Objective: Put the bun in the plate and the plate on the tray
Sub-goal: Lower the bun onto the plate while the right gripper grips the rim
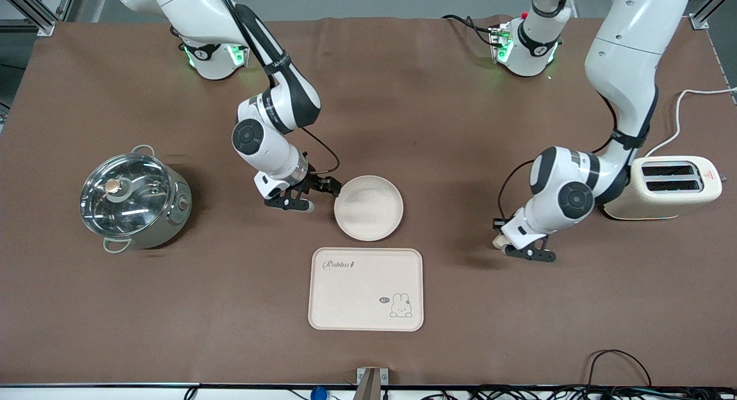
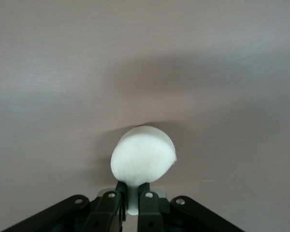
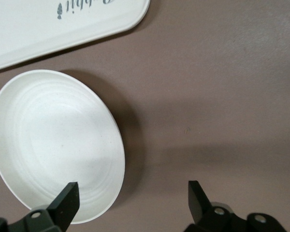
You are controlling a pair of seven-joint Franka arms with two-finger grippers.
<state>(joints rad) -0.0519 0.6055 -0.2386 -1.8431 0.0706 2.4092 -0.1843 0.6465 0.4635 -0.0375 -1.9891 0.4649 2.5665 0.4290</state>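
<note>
Two dishes, plate (image 1: 368, 208) and tray (image 1: 366, 289), hold nothing; left claw (image 2: 130, 203) grips bun (image 2: 143, 154) (over table); right claw (image 3: 130, 203) open beside plate.

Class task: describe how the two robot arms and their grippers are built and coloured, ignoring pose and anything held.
Both arms are glossy white with black joint bands and round black joint caps; green lights glow at the bases. Thin black cables loop along each forearm. The left gripper and right gripper have slim black fingers with silver screws.

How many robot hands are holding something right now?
1. The left gripper pinches the bun over bare table beside the toaster. The right gripper, fingers open, holds nothing, at the plate rim.
</note>
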